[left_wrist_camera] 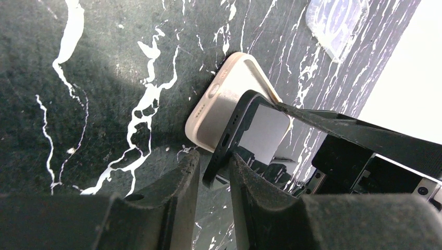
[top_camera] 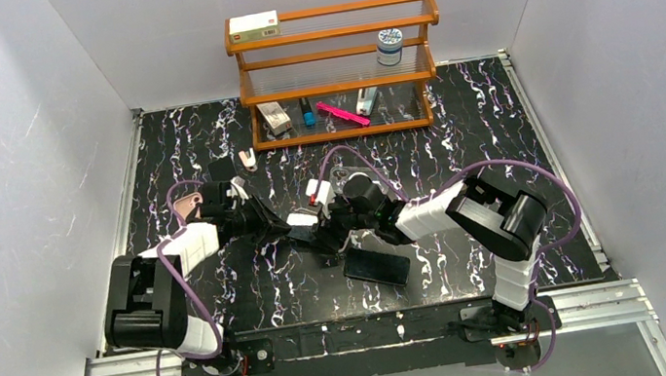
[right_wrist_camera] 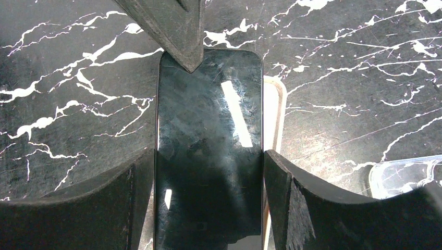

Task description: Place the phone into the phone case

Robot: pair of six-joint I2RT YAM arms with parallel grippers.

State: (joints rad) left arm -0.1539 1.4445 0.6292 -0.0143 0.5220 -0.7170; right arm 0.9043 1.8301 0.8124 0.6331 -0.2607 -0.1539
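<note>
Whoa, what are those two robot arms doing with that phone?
They're working on getting the phone into the tan case. The right arm's fingers hold the phone by its long sides, just over the case, which lies on the table. The left arm's fingers sit around one end of the phone; I can't tell if they're pinching it. The phone isn't snapped in yet.

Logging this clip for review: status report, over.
Right gripper shut on phone across its width. Left gripper straddles phone's end, grip unconfirmed. Phone tilted over beige case, not seated. Clear case apart, not obstructing.
</note>
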